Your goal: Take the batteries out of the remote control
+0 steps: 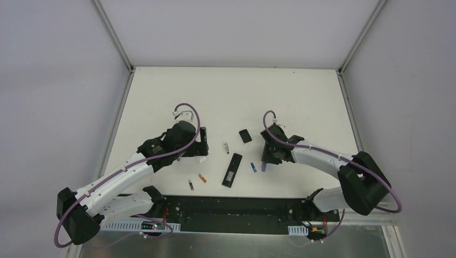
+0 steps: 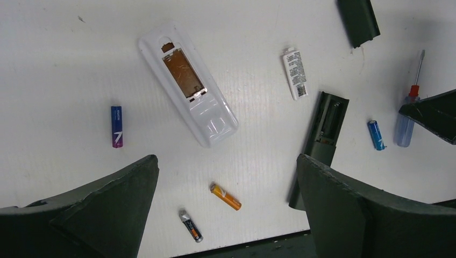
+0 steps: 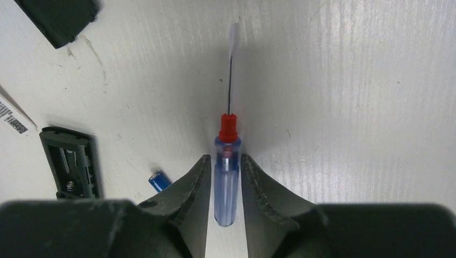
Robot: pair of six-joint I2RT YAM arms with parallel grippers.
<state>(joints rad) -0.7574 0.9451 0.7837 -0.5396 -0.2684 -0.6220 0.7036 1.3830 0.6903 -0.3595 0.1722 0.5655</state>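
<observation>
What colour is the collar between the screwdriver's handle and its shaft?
Red collar on the screwdriver; clearest in the right wrist view.

White tabletop (image 1: pixel 301 97) carries white remote (image 2: pixel 188 91) and black remote (image 2: pixel 325 126), compartments open; black cover (image 2: pixel 358 21); white cover (image 2: pixel 295 73); four batteries (image 2: pixel 226 196) scattered apart; screwdriver (image 2: pixel 407 115).

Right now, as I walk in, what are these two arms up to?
Two robot arms are emptying remote controls. Both the white remote and black remote lie open with bare compartments, and four batteries lie loose on the table. The left gripper hangs open above them, while the right gripper is closed on a blue-handled screwdriver lying on the table.
</observation>
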